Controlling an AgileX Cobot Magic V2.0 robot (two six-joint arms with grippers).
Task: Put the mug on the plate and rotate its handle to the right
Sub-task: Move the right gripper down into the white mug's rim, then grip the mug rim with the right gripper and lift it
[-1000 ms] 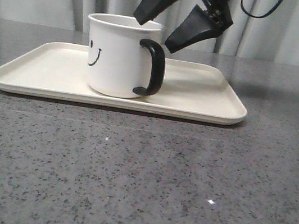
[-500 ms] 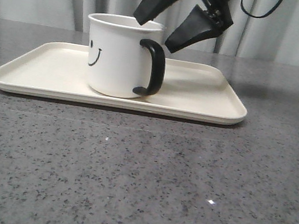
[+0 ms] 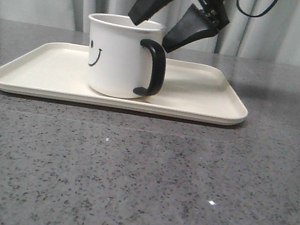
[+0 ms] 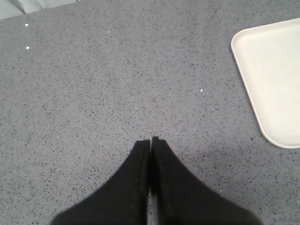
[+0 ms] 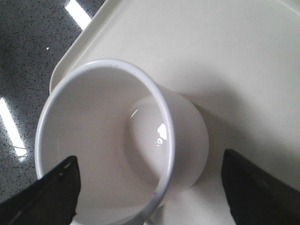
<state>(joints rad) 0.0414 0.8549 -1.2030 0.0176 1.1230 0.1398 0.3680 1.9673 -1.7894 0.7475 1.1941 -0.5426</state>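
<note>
Both right gripper (image 3: 151, 31) fingers straddle mug (image 3: 120, 56) rim (spread).

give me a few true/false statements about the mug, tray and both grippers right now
1. The mug stands upright on the plate. True.
2. The handle points toward the left arm's side. False: it sits toward the right side, angled at the camera.
3. The right gripper is clamped on the rim. False: it is open, one finger each side of the rim.
4. The left gripper is shut over bare table. True.
</note>
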